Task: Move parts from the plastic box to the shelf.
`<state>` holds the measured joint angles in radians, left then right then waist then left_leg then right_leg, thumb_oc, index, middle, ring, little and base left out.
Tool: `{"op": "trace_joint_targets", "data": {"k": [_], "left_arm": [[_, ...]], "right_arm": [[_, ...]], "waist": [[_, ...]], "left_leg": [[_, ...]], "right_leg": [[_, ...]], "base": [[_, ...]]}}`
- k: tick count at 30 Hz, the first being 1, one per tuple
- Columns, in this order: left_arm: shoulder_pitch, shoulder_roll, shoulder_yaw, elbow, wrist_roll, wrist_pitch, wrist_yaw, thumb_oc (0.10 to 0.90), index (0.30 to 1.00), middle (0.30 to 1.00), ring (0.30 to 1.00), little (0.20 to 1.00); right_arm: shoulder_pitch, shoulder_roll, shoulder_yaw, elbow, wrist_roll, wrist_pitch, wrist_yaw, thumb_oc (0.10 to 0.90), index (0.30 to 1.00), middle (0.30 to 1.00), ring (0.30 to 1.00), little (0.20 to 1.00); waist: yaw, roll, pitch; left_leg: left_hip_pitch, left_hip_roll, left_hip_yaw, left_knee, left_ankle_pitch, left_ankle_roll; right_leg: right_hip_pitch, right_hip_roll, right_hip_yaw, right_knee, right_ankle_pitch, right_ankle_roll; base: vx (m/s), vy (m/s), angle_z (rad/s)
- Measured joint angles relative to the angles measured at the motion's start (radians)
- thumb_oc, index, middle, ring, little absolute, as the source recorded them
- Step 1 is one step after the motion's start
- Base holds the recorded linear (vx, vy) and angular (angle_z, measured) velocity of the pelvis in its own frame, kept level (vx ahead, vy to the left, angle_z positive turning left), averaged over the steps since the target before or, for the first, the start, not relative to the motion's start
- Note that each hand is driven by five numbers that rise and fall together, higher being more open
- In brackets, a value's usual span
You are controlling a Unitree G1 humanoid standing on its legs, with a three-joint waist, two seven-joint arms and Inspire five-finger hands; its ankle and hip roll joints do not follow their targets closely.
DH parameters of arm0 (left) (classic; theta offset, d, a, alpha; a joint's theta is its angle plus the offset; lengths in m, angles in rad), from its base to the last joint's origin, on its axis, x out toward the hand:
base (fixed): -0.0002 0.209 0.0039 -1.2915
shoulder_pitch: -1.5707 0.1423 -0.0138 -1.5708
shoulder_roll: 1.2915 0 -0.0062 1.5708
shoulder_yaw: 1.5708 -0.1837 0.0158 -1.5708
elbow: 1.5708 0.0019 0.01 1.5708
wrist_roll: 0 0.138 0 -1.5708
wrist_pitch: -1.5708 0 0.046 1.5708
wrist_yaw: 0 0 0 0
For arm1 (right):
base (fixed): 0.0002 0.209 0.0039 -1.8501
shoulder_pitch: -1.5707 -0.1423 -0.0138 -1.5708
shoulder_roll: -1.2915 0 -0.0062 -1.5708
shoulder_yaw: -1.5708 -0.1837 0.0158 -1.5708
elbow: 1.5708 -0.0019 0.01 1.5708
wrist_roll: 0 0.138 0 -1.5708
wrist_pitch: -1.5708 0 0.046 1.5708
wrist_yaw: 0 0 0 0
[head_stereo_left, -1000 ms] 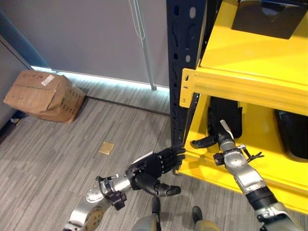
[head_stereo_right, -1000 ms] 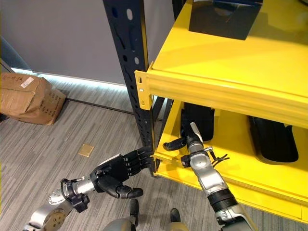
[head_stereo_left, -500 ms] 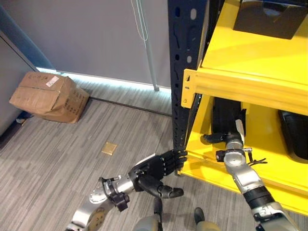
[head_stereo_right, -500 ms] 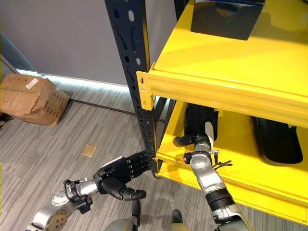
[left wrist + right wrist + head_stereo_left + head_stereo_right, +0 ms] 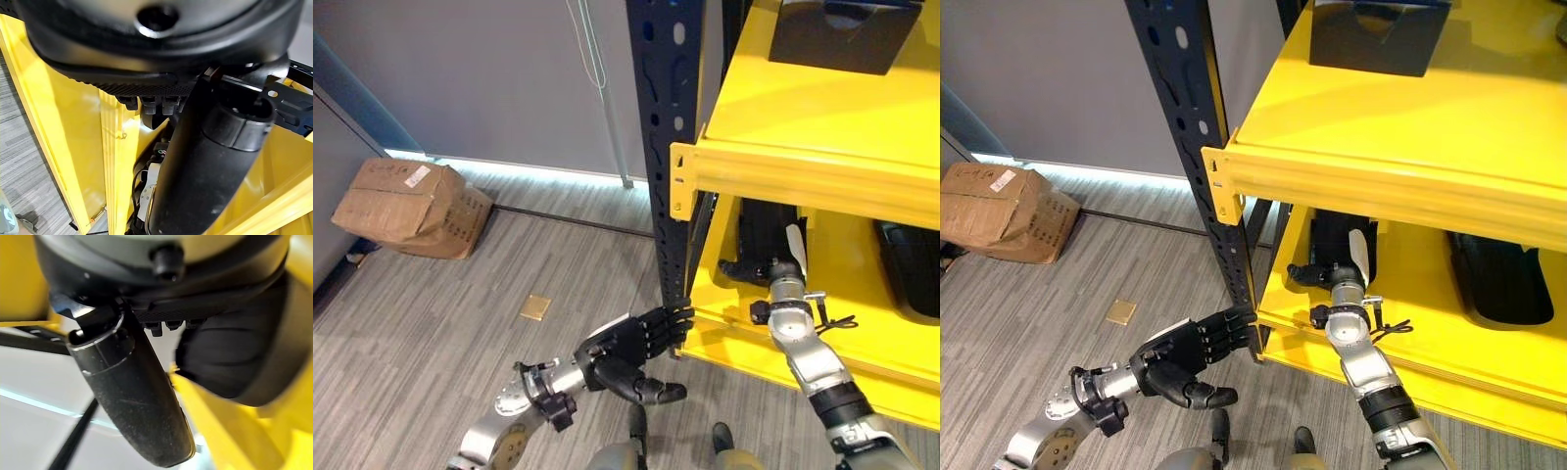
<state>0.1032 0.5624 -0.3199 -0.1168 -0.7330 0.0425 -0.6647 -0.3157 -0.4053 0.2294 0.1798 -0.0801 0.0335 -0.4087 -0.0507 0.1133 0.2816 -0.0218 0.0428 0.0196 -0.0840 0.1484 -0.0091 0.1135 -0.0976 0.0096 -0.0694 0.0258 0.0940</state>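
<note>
Right hand [image 5: 781, 277] has pushed deeper onto the lower shelf [image 5: 847, 357], fingers straight; left hand [image 5: 1185, 354] relaxed, empty.

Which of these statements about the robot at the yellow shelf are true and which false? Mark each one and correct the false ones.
1. The right hand reaches onto the lower level of the yellow shelf. True.
2. The left hand holds a black part. False: it holds nothing, its fingers straight by the dark upright post.
3. A cardboard box lies on the floor by the wall. True.
4. The upper shelf level is bare. False: a black box sits on it.
5. Black parts lie on the lower level. True.
</note>
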Motion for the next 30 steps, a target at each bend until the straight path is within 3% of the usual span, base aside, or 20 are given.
{"op": "trace_joint_targets", "data": {"k": [4, 21, 25, 30], "left_arm": [[0.003, 0.000, 0.000, 0.000, -0.001, 0.000, -0.001, 0.900, 1.000, 1.000, 1.000, 1.000], [0.014, 0.000, 0.000, -0.003, -0.004, -0.007, 0.000, 0.900, 1.000, 1.000, 1.000, 1.000], [0.054, 0.000, 0.007, -0.017, -0.007, -0.035, 0.002, 0.900, 1.000, 1.000, 1.000, 1.000], [0.077, 0.000, 0.015, -0.032, -0.009, -0.051, 0.010, 0.900, 1.000, 1.000, 1.000, 1.000]], "right_arm": [[0.027, -0.009, 0.018, -0.030, -0.060, -0.073, 0.023, 0.900, 1.000, 1.000, 1.000, 1.000], [0.099, -0.053, 0.052, -0.078, -0.115, -0.174, 0.009, 0.900, 1.000, 1.000, 1.000, 1.000], [0.246, -0.060, -0.028, -0.253, -0.195, -0.233, -0.034, 0.900, 1.000, 1.000, 1.000, 1.000], [0.321, -0.103, -0.110, -0.368, -0.216, -0.291, -0.050, 0.900, 1.000, 1.000, 1.000, 1.000]], "waist": [[-0.001, 0.001, 0.000], [-0.005, 0.004, 0.000], [-0.029, 0.006, 0.000], [-0.076, 0.007, 0.000]], "left_leg": [[0.000, 0.000, 0.000, 0.000, -0.002, 0.001], [-0.009, -0.009, 0.003, 0.000, -0.004, 0.003], [-0.010, -0.013, 0.011, 0.000, -0.010, 0.007], [-0.008, -0.008, 0.031, 0.000, -0.016, 0.004]], "right_leg": [[-0.001, 0.000, 0.000, 0.003, -0.004, -0.001], [-0.008, -0.010, 0.000, 0.002, -0.010, 0.005], [-0.020, -0.015, 0.009, 0.010, -0.016, 0.008], [-0.031, -0.013, 0.033, 0.009, -0.016, 0.008]], "base": [[0.00, 0.000, 0.00], [0.00, 0.000, 0.00], [-0.02, 0.008, -0.05], [-0.04, -0.029, -0.15]]}}
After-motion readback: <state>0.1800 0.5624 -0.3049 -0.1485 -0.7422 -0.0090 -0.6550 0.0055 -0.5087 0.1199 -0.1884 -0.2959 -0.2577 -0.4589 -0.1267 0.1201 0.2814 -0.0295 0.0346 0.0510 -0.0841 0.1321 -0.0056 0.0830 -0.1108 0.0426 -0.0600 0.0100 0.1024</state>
